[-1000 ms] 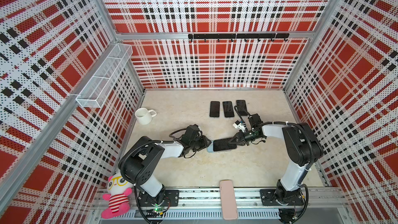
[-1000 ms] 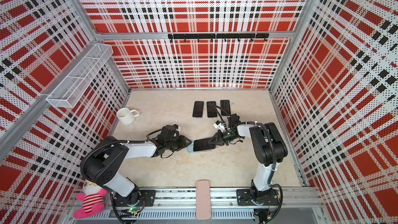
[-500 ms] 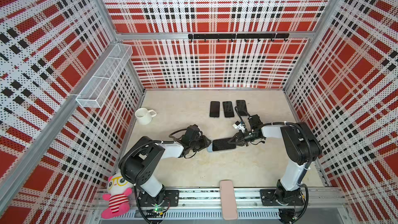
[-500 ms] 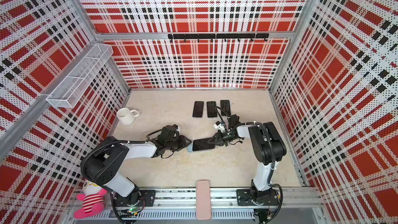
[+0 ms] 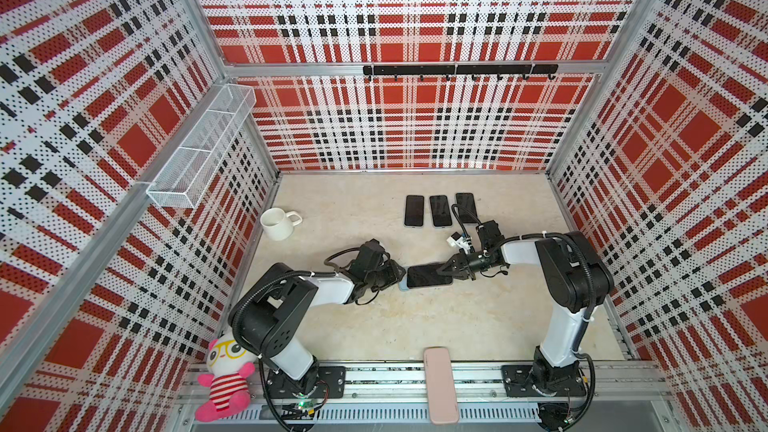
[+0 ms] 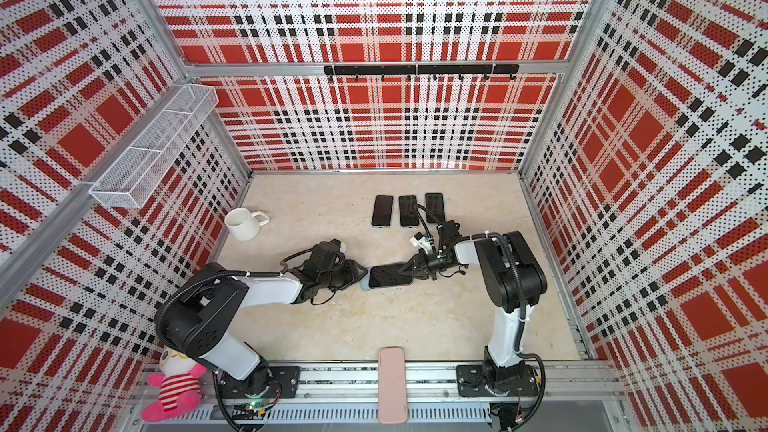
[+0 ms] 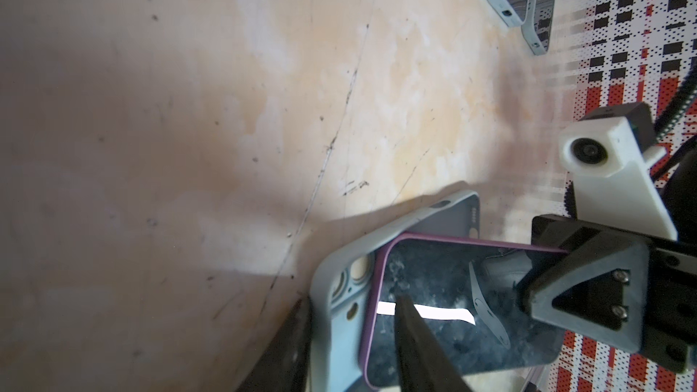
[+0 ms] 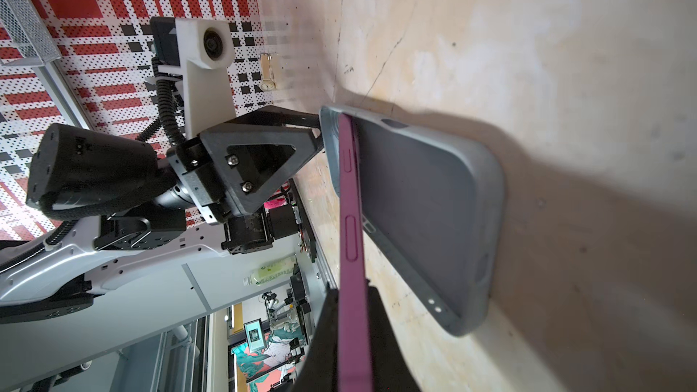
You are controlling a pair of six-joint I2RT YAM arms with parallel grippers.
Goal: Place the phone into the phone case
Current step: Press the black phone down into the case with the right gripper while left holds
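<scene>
A phone (image 5: 429, 275) (image 6: 390, 276) with a black screen and purple rim hangs mid-table, tilted over a light blue phone case (image 5: 402, 285) (image 6: 364, 284). My right gripper (image 5: 446, 270) (image 6: 409, 270) (image 8: 352, 337) is shut on the phone's (image 8: 350, 201) thin edge. The phone's far end sits inside the case's (image 8: 422, 201) camera end, while its gripped end stands off the case. My left gripper (image 5: 397, 274) (image 6: 360, 273) (image 7: 350, 348) is part open around that camera end of the case (image 7: 339, 333). One finger is behind the case and the other lies over the phone's screen (image 7: 433, 288).
Three dark phones (image 5: 440, 210) lie in a row behind the right gripper. At the left stands a white mug (image 5: 276, 223). A pink case (image 5: 440, 384) rests on the front rail, and a plush toy (image 5: 224, 384) sits at the front left. A wire basket (image 5: 199, 151) hangs on the left wall.
The right gripper has carried the phone slightly left, toward the left gripper and the case's camera end. The opening of each gripper is unchanged.
</scene>
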